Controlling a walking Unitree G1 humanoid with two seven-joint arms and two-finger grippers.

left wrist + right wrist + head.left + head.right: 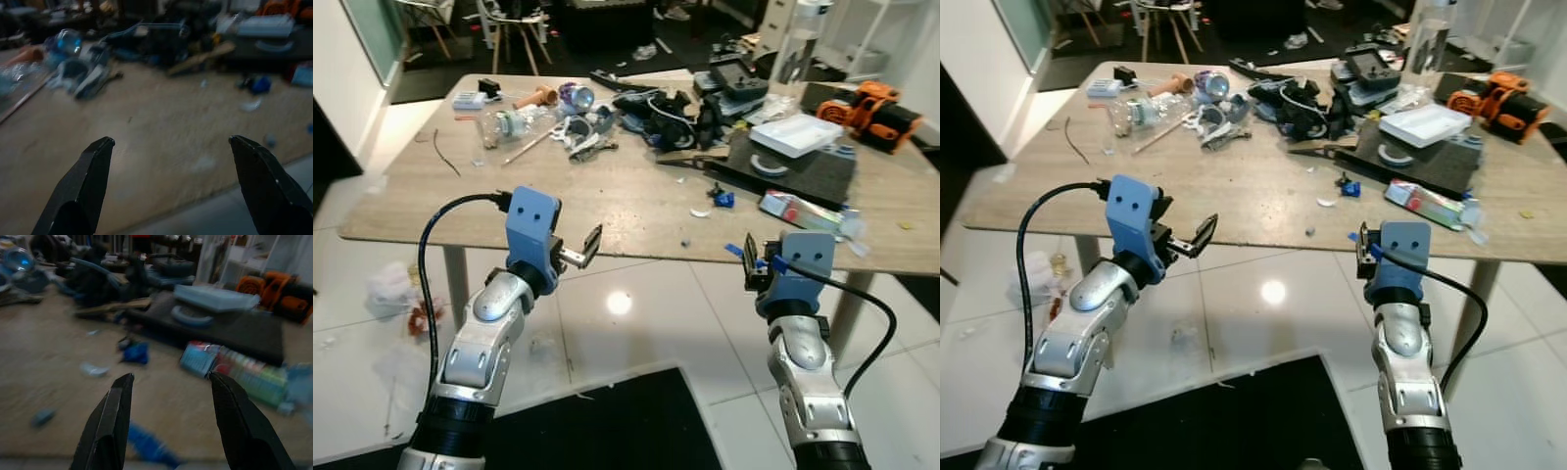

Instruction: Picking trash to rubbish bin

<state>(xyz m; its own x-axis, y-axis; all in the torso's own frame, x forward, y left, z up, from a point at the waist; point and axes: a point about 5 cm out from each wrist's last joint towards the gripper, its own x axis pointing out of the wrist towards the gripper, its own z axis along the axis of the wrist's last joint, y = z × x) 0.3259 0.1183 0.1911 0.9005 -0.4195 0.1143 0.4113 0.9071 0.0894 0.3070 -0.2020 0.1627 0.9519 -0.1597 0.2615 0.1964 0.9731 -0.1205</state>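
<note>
Both arms are held short of the table (607,211), nothing gripped. Left gripper (171,147) is raised off the near edge, jaws spread wide. Right gripper (168,382) sits at the near edge, jaws moderately open, empty.

Nearest trash for the right side: a blue scrap (146,443) lying at the near table edge, just ahead of the right fingertips. It looks flat and light, so a low approach along the tabletop is advised, jaws narrowed first, one finger slid under or against it. Risk: it gets pushed off the edge onto the floor.

Further in: small white scrap (701,211), small blue piece (722,199), and a colourful packet (800,210) near the right end, beside the dark mat (798,162). The packet is bigger and should be taken across its short side.

Far left cluster: clear plastic bottle (509,125) among mixed clutter; reach is long, a step forward is likely needed.

Crumpled litter (391,289) is also seen on the floor by the left table leg. The bin's place cannot be told.
</note>
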